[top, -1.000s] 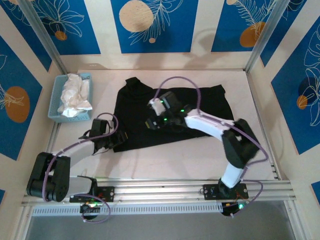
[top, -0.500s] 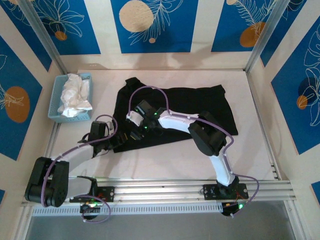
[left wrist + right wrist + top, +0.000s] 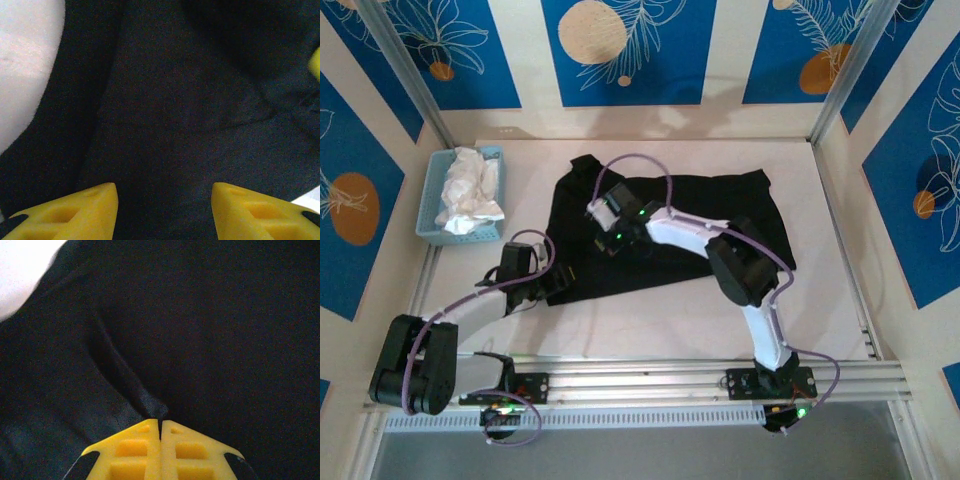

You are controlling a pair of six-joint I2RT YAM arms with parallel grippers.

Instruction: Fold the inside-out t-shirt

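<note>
Right arm (image 3: pixel 690 232) has swung from the middle of the cloth to its left half, then drawn back a little toward the far side. Your left arm (image 3: pixel 480 300) has hardly shifted.

Layout, large to small:
- The table (image 3: pixel 840 300) carries the inside-out t-shirt (image 3: pixel 720 200) spread wide across its centre, with much the same outline as before. No fold is laid yet, so judge the task as early.
- The right arm reaches over the shirt's left half. The left arm lies at the shirt's near-left corner.
- The right gripper (image 3: pixel 160 421) has its fingers pressed together. A raised ridge of cloth (image 3: pixel 125 385) runs straight up to the tips. Read this as a pinch on the shirt, with the cloth tented toward the claw.
- The left gripper (image 3: pixel 164 186) has its fingers wide apart and nothing between them. It hangs over black cloth, with bare table showing just past the shirt's edge at the upper left of the wrist view.

Judgement: the sweep looks like a grasp taken on the left side. You would want the left claw closed on the corner beneath it before any lift.
</note>
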